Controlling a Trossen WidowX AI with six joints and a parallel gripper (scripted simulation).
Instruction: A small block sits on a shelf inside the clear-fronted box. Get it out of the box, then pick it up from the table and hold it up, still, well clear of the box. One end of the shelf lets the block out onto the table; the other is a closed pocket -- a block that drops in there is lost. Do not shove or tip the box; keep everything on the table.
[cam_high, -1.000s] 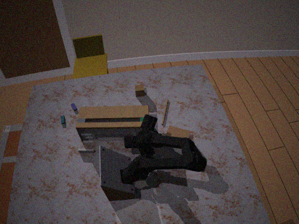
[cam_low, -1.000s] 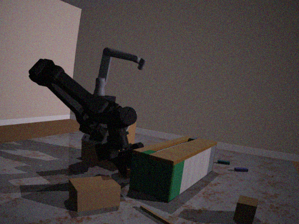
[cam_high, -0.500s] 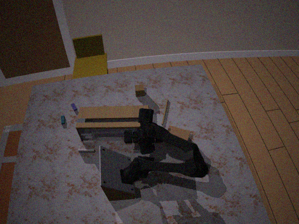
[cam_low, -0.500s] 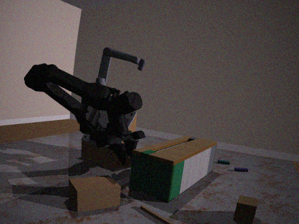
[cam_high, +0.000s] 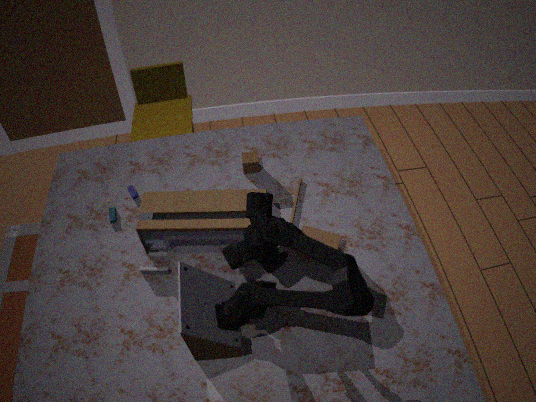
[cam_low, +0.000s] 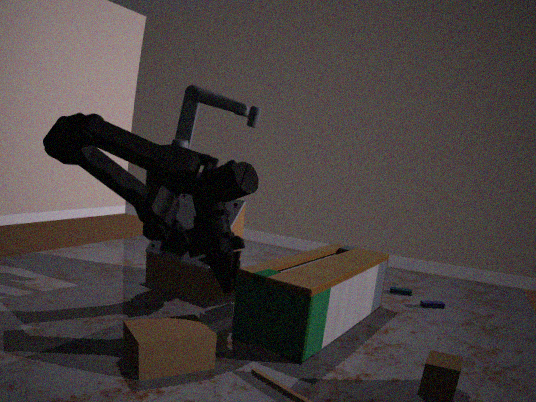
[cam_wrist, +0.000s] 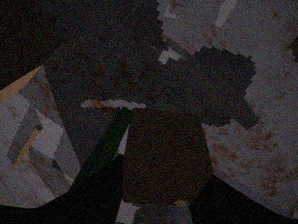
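1. Top view: mottled stone-look bench. The long box has flat tan top boards with a dark slot between them, and its long axis runs left-right. The black arm folds over the box's right end. The claw is hidden under the wrist here. A tan cube sits behind the box, and a thin strip stands just right of it. Two small pegs, teal and purple, lie off the left end.

2. Exterior view: the box's near end is green, its side is white, its top is tan, and its edges are square. The claw points down at the box's near left corner, just beside the green end. Can't see what's in it from here. A big tan chunk with one cut corner lies in front, and a small tan cube sits far right.

3. Wrist view: very dark. The claw is closed partway on a dark brownish block, which is squarish and slightly taller than wide. Can't tell its long axis. The block sits between the fingers, with the speckled bench beyond it. Part of the box's end shows at left.
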